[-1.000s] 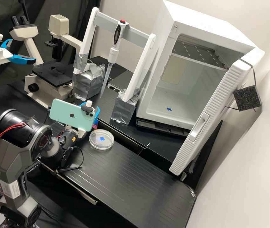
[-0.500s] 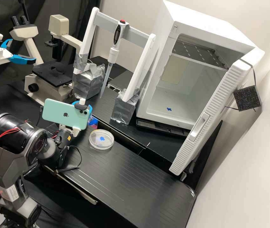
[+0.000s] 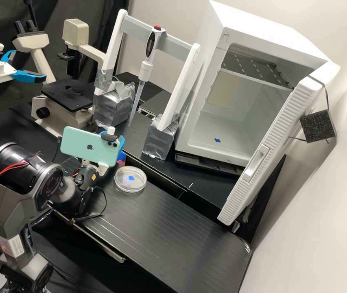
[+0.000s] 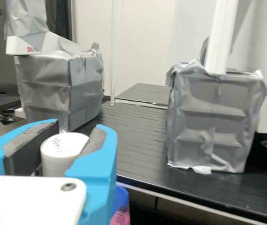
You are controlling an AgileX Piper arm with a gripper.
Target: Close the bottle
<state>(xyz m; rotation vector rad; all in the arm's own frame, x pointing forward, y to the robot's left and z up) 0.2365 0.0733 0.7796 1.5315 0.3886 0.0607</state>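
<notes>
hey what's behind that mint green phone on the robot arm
Peeking out past the phone are a blue finger and something blue and pink. The phone covers the rest, so I can't tell what else is there.

Smooth cap, probably plastic, crinkled wrapping

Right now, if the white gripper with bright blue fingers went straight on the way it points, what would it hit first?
Past the round white cap the gripper holds, probably the thin clear pipette tip between silver-wrapped blocks, though depth and aim are unclear.
</notes>
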